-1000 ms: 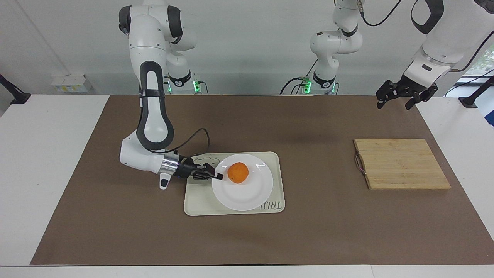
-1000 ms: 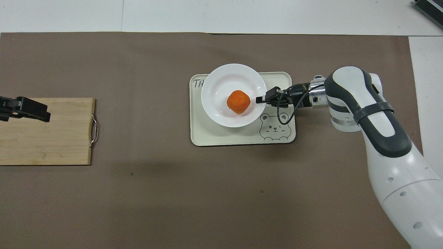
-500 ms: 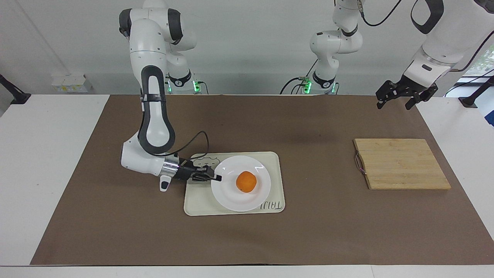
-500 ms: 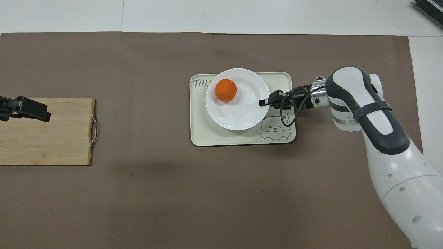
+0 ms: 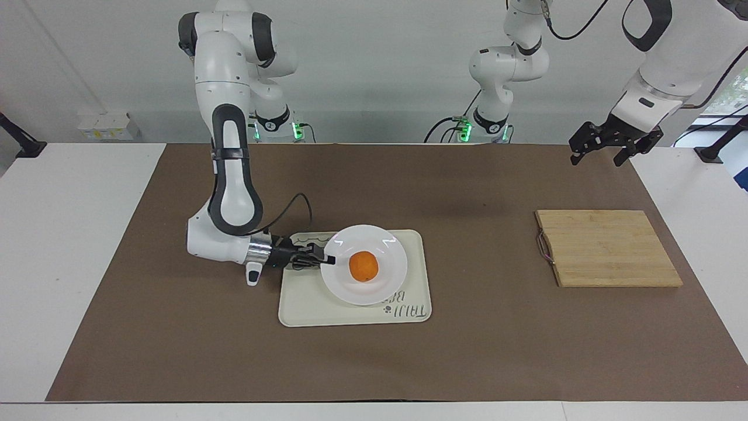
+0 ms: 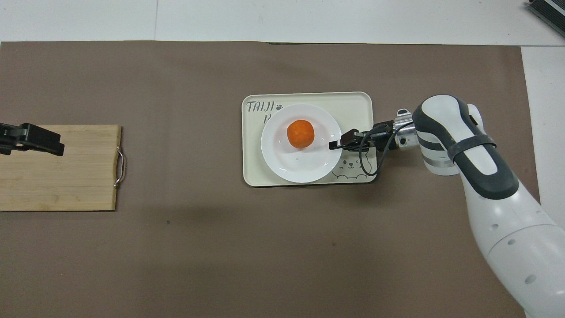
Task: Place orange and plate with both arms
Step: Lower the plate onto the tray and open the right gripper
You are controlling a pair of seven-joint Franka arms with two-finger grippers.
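Observation:
The white plate (image 5: 356,292) is over the cream bear tray (image 5: 304,313), and the orange (image 5: 363,266) lies in it near its middle. My right gripper (image 5: 328,260) is low and level, shut on the plate's rim at the side toward the right arm's end of the table. In the overhead view the plate (image 6: 291,168), the orange (image 6: 300,134) and the right gripper (image 6: 334,145) show the same hold. My left gripper (image 5: 599,156) waits open and empty, raised in the air by the cutting board; it also shows in the overhead view (image 6: 53,148).
A bamboo cutting board (image 5: 608,248) with a wire handle lies on the brown mat toward the left arm's end; it also shows in the overhead view (image 6: 62,176). The tray's rim (image 6: 309,95) with its lettering shows beside the plate.
My right gripper has drawn the plate nearer to the robots over the tray, uncovering the lettering. The orange rolled about in the plate and now lies near its middle. The left arm has not moved.

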